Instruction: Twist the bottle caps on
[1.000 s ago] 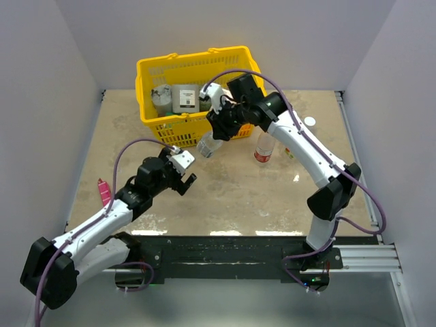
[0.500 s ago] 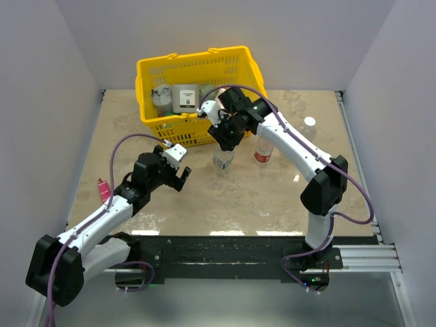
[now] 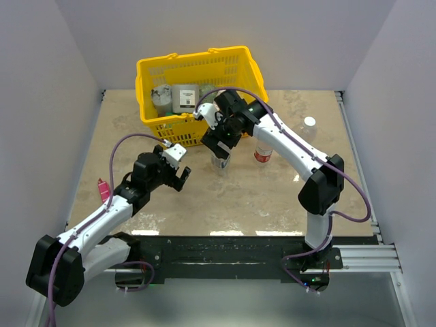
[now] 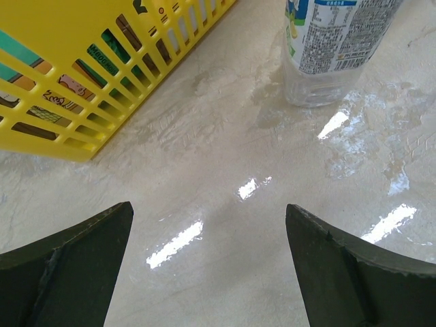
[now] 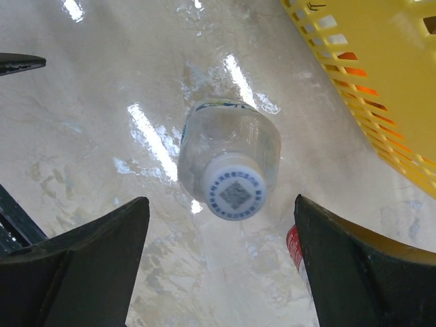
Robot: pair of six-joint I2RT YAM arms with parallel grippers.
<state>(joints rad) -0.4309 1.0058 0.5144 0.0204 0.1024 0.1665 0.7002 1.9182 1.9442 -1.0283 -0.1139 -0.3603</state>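
Observation:
The short bottle with the bluish label stands upright on the table, a white cap with a printed top sitting on its neck. My right gripper hangs open directly above it, one finger on each side of the cap and touching nothing. From above, the bottle shows just below the right gripper. The slim red-labelled bottle stands to its right. A clear bottle with a white cap on it stands far right. My left gripper is open and empty, low over the table, left of the short bottle.
The yellow basket with jars and packets stands at the back, close behind the bottles; its slatted wall fills the left wrist view's upper left. A pink tube lies at the left edge of the table.
The right gripper carried the tilted short bottle down, stood it on the table, then opened and let go. The left arm drew back slightly to the left.

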